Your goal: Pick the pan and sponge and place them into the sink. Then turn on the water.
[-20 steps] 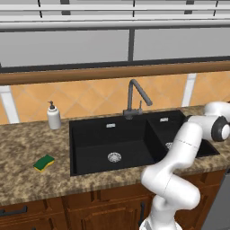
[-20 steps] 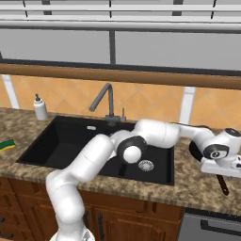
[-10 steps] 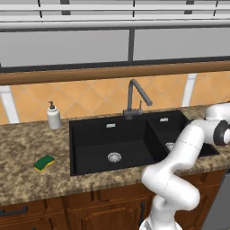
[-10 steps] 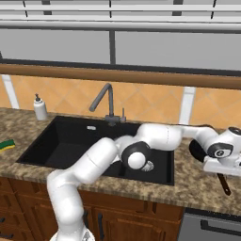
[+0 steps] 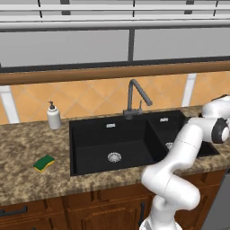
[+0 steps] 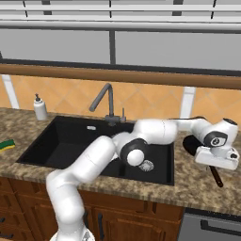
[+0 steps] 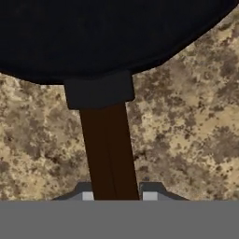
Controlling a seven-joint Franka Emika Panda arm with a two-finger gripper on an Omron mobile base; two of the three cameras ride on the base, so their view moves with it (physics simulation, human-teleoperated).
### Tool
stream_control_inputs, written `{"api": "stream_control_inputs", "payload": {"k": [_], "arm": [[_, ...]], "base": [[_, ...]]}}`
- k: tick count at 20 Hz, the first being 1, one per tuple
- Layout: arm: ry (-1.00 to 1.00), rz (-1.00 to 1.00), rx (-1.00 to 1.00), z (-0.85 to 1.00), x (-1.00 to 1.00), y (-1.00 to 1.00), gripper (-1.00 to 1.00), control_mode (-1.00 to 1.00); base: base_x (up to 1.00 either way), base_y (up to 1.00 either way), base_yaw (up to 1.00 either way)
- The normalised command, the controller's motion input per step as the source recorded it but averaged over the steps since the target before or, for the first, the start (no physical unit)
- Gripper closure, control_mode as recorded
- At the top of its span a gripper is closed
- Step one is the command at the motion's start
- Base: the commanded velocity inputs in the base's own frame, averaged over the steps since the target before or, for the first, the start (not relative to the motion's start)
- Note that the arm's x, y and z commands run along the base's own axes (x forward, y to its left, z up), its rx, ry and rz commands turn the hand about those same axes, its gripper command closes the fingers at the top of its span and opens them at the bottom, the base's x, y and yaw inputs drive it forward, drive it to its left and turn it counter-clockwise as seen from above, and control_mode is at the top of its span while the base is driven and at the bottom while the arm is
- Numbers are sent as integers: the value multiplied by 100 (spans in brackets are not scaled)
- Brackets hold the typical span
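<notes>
hand view: gripper [image 7: 115, 196] pinching pan [image 7: 93, 37] handle on the counter [image 7: 186, 130], nothing in sink [image 6: 66, 141] yet, sponge [image 5: 43, 163] untouched, water off.

Your way from the pan [image 6: 194, 143] into the sink [image 6: 75, 141] lies low and open across its right basin; the faucet [image 6: 107, 101] stands at the back rim between the basins, and the arm's own elbow hangs over the sink.
</notes>
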Motion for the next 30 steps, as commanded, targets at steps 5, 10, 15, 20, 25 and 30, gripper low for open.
{"api": "stream_control_inputs", "payload": {"k": [5,10,15,20,25,30], "arm": [[-7,0,-3,10,-37,80,100,-100],[-25,0,-5,29,-47,62,100,-100],[-33,1,-3,56,-36,43,100,-100],[-48,8,-12,44,-44,61,100,-100],[-33,16,-2,48,-34,46,100,-100],[-12,26,0,49,-10,49,100,-100]], "base": [[0,0,0],[0,0,0],[0,0,0],[0,0,0],[0,0,0],[0,0,0]]}}
